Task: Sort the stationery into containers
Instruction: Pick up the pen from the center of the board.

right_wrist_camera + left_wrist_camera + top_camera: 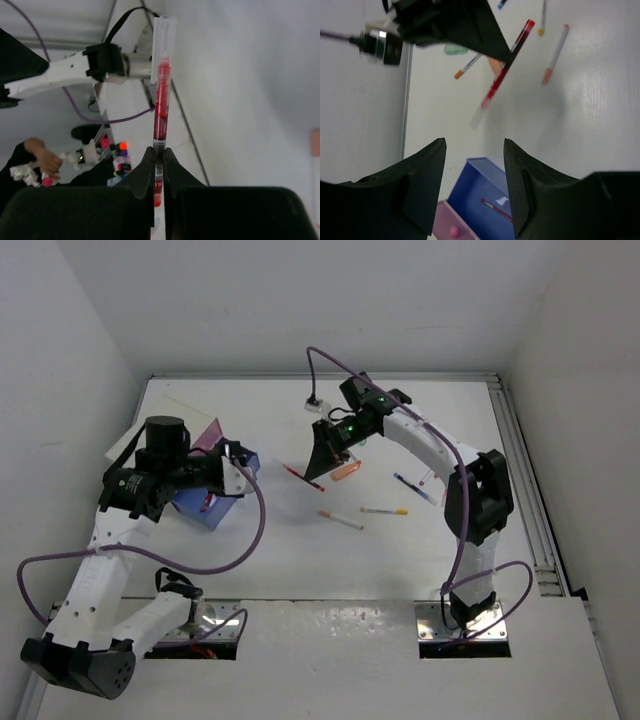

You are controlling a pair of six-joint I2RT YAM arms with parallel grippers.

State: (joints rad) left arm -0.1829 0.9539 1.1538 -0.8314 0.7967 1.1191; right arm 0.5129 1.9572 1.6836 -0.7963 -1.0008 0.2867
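My right gripper (322, 462) is shut on a red pen (297, 476) with a clear cap and holds it above the table's middle. In the right wrist view the pen (159, 100) sticks straight out from between the jaws. My left gripper (474, 145) is open and empty, hovering above the blue container (477, 192). A thin red pen (495, 208) lies inside that container. The pink container (445, 220) sits beside it and holds a small pink piece (454, 230). From the left wrist view the held pen (502, 75) hangs ahead.
Loose on the table lie an orange marker (345, 470), a white pen with an orange tip (340, 520), a yellow-tipped pen (384, 510) and a dark pen (415, 488). A green piece (455, 50) lies behind the right gripper. White walls surround the table.
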